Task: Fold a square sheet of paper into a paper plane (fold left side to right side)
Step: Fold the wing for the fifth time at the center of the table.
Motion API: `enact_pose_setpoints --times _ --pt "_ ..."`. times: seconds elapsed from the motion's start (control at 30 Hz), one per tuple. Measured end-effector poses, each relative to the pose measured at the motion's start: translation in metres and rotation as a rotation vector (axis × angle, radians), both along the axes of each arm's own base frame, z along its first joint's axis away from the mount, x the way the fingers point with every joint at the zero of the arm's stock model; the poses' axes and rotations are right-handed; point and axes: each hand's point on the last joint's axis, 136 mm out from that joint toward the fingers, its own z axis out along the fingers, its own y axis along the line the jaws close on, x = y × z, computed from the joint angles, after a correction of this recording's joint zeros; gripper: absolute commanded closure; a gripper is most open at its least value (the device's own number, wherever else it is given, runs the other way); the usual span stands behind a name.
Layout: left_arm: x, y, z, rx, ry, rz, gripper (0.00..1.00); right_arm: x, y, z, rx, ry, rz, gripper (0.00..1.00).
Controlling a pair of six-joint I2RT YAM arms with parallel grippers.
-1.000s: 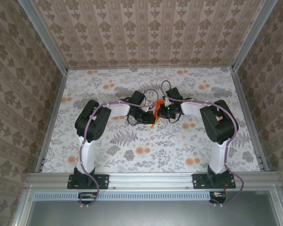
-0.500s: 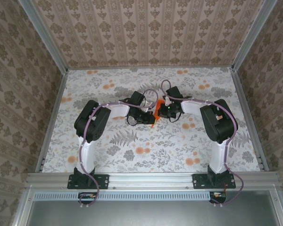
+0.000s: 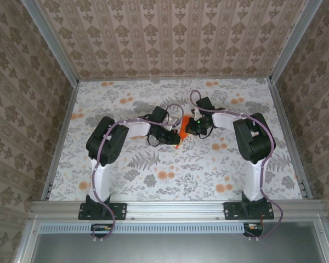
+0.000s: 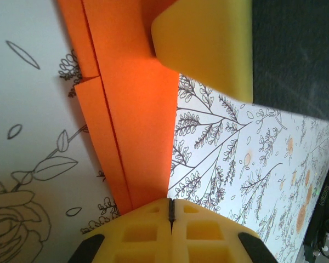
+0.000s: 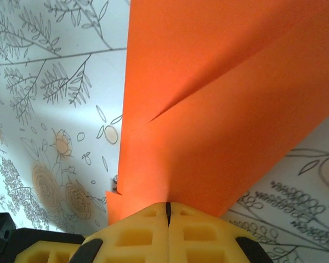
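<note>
floral table: folded orange sheet over the table's middle, flaps layered, creases visible. left gripper and right gripper both over the table's middle, each clenched on the sheet. judged step: mid left-to-right fold. next move calls for edges aligned, then the crease pressed.

arms: white lower links, black joints | cables: mauve | claw pads: yellow, waffle-gridded
</note>
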Motion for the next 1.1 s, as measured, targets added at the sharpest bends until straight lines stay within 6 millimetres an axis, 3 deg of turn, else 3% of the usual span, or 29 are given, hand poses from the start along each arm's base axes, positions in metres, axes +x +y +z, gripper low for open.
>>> enact_pose_setpoints --times 0.3,0.87,1.1 --pt "0.0 0.0 0.0 0.0 0.0 0.0 1.0 0.02 -0.026 0.001 -0.015 -0.013 -0.05 1.0" --pt "0.0 0.0 0.0 -0.001 0.0 0.0 1.0 0.027 -0.031 -0.001 0.03 0.041 -0.044 1.0" --pt "0.0 0.0 0.0 -0.004 0.0 -0.001 1.0 0.044 -0.045 0.0 0.037 0.027 -0.079 1.0"
